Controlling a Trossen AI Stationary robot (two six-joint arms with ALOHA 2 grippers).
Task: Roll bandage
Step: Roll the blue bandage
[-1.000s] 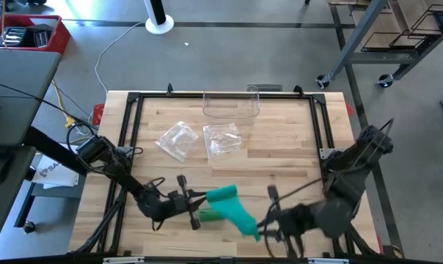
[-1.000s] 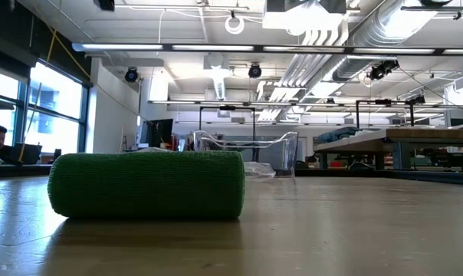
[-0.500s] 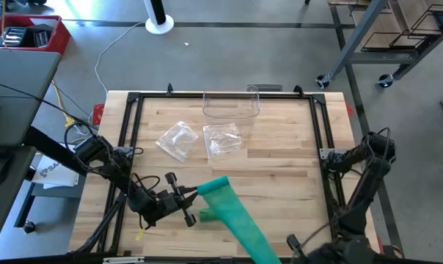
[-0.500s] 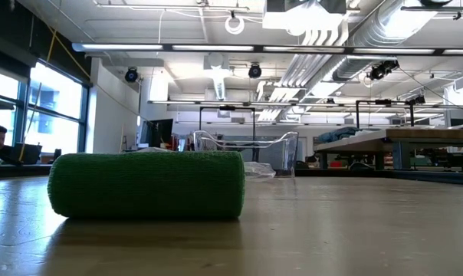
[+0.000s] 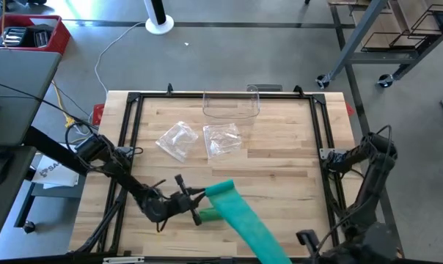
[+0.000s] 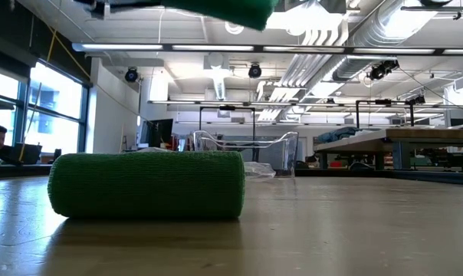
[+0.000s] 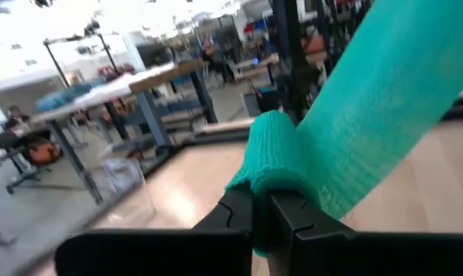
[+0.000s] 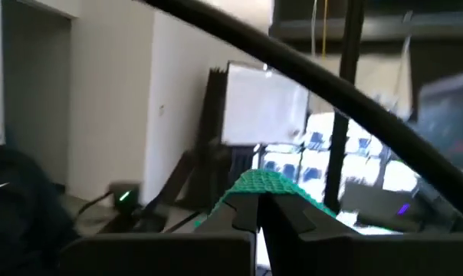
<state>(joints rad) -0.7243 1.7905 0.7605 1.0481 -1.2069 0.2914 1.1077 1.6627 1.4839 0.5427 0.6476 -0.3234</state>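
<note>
A long strip of stretchy green bandage (image 5: 247,222) is held up above the light wooden table (image 5: 280,161), and it runs slantwise from near the middle of the table's front part out past the front edge. One end of the strip is pinched in the left gripper (image 5: 194,199), whose two dark fingers (image 7: 289,222) are pressed tight together on a folded bit of the green cloth. The other end is pinched in the right gripper (image 8: 256,208), whose fingers are closed on the edge of the strip, with the arm reaching off the front of the table. Just under the strip, close beside the left gripper, a separate, darker green roll (image 6: 147,184) lies on its side on the table. In the low view this roll is seen resting flat on the wood, and a piece of the lifted strip is seen high above it. Farther back from the roll, two crinkly clear plastic wrappers (image 5: 176,139) lie on the table side by side. Behind them, at the table's back edge, a clear plastic box (image 5: 231,105) stands.
</note>
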